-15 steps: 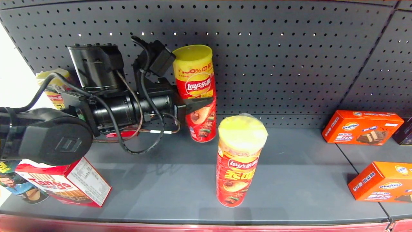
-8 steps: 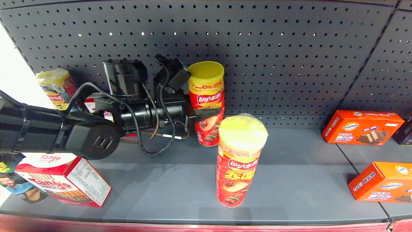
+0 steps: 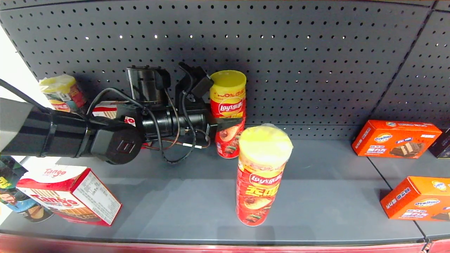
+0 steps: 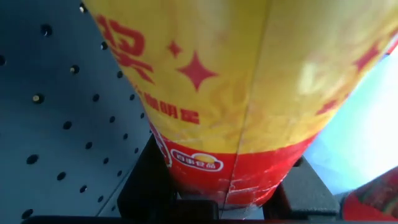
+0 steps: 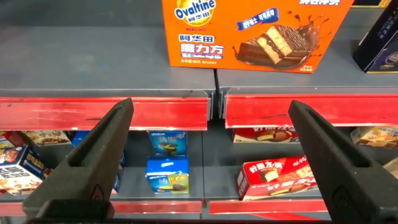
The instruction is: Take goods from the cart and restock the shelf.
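Fingers (image 3: 228, 121) of the left gripper (image 3: 230, 123) clamped across the red lower half of a yellow-and-red chip can (image 3: 227, 95), held upright close to the perforated back panel (image 3: 299, 63) of the shelf (image 3: 175, 196); whether the can's base touches the shelf deck cannot be told. In the left wrist view the same can (image 4: 236, 93) sits between two black fingers (image 4: 146, 186) of that gripper (image 4: 227, 199), with the back panel (image 4: 56, 112) just beside it. A second chip can (image 3: 262, 175) with a pale yellow lid stands upright nearer the shelf's front edge, in front of the held can and slightly to its right. On the left of the shelf lie a red-and-white wafer box (image 3: 70, 200) at the front and a small yellow-lidded can (image 3: 61, 93) at the back. Two orange boxes (image 3: 395, 138) (image 3: 415, 198) lie at the far right. Fingers (image 5: 93, 168) of the right gripper (image 5: 214, 162) are spread wide with nothing between them, facing red-edged shelf rails (image 5: 106, 112), with an orange box (image 5: 249, 31) on the deck above them
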You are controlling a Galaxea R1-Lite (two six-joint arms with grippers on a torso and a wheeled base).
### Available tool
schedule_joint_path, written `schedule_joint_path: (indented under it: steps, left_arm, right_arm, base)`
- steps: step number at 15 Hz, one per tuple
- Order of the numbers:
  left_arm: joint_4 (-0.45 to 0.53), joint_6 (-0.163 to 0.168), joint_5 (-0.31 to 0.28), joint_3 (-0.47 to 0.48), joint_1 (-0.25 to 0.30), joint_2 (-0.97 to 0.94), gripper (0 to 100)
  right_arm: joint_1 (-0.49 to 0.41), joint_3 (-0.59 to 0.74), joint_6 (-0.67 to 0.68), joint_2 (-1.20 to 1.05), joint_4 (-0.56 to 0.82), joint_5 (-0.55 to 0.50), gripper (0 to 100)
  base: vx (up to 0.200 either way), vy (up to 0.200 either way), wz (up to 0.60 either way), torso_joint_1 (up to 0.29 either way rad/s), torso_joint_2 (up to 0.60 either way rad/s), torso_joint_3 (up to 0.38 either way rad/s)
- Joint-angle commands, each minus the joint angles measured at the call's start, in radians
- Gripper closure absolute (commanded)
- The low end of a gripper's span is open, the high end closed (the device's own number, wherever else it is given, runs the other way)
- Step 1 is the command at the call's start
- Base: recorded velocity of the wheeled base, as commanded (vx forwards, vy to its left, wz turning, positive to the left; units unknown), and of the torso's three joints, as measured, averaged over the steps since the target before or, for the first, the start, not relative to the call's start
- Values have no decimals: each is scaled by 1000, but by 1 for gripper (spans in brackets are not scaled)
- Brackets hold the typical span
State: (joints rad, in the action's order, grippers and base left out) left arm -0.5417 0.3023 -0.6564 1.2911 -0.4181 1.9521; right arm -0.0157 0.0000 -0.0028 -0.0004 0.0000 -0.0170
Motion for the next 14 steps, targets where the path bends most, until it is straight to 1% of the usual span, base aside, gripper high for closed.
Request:
schedule_joint_path:
  steps: [1, 7, 9, 14]
  left_arm:
    - [0, 3, 0, 8, -2, 19, 100]
    - [-3, 4, -2, 13, -16, 47, 100]
    - [-3, 21, 0, 16, -19, 62, 100]
    - [-9, 31, 0, 16, -31, 82, 100]
  right_arm:
    - [0, 0, 1, 0, 0, 0, 0]
    - [0, 0, 0, 0, 0, 0, 0]
    - [0, 0, 0, 0, 0, 0, 0]
    - [0, 0, 0, 0, 0, 0, 0]
  base:
    - [0, 0, 0, 0, 0, 0]
    - [0, 0, 0, 0, 0, 0]
    - [0, 0, 0, 0, 0, 0]
    - [0, 0, 0, 0, 0, 0]
